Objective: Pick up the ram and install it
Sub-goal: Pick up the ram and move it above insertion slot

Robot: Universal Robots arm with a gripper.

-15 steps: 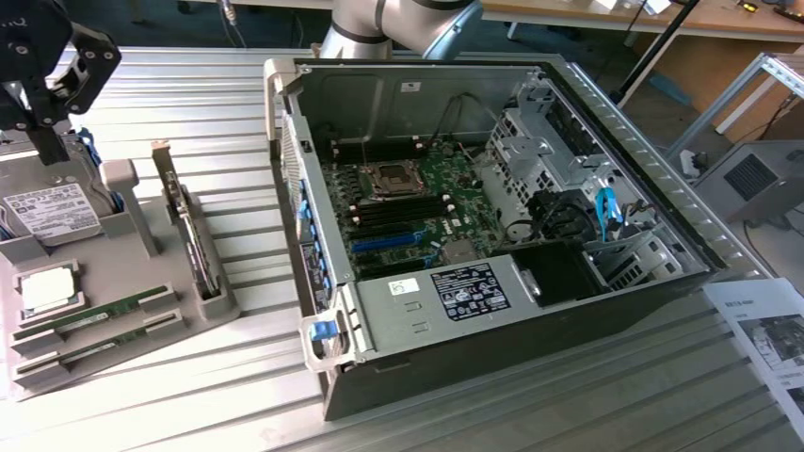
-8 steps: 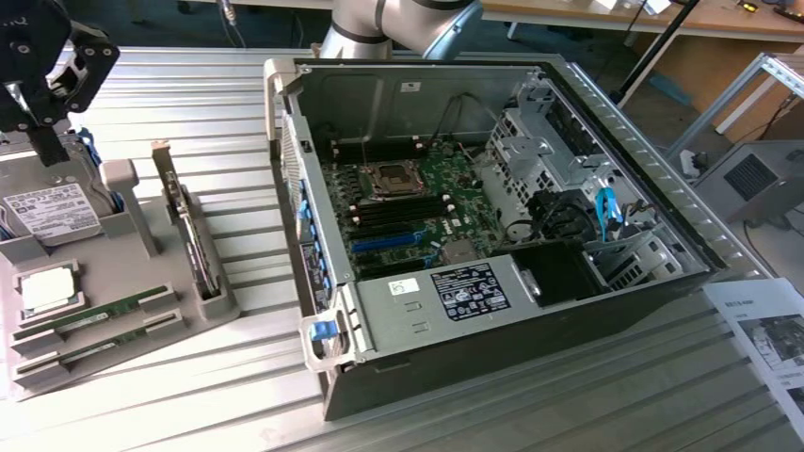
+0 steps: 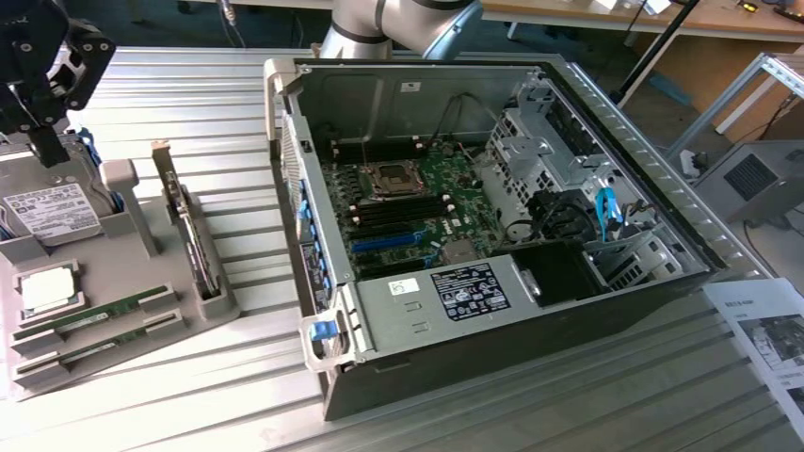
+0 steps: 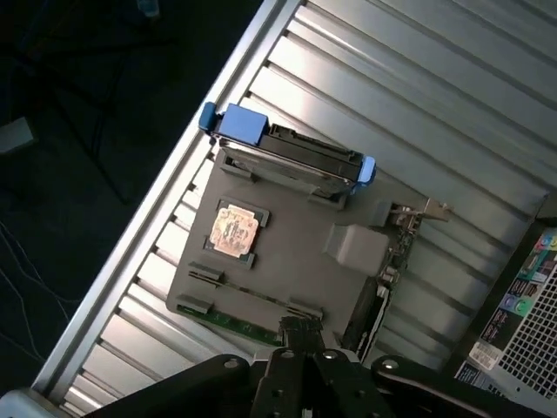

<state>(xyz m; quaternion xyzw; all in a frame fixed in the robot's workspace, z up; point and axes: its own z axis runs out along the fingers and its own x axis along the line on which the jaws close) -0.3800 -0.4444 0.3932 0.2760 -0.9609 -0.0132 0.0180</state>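
Note:
Two ram sticks lie side by side in slots at the near end of the grey holder tray point(image 3: 126, 282): one ram point(image 3: 94, 313) and its twin point(image 3: 107, 341), both thin green boards. In the wrist view a green ram edge point(image 4: 231, 320) shows just ahead of my fingers. My black gripper point(image 3: 48, 151) hangs above the tray's far end, over the hard drive, shut with nothing in it. In the wrist view the gripper point(image 4: 300, 331) has its fingers pressed together. The open computer case point(image 3: 603, 122) lies in the middle, with the motherboard's dark memory slots point(image 3: 402, 212) exposed.
The tray also holds a hard drive point(image 3: 51, 212), a square CPU chip point(image 3: 48, 290) and an upright expansion card point(image 3: 191, 235). A printed sheet point(image 3: 766, 339) lies at the exterior view's right. The ribbed metal table's edge point(image 4: 174, 183) runs close beside the tray.

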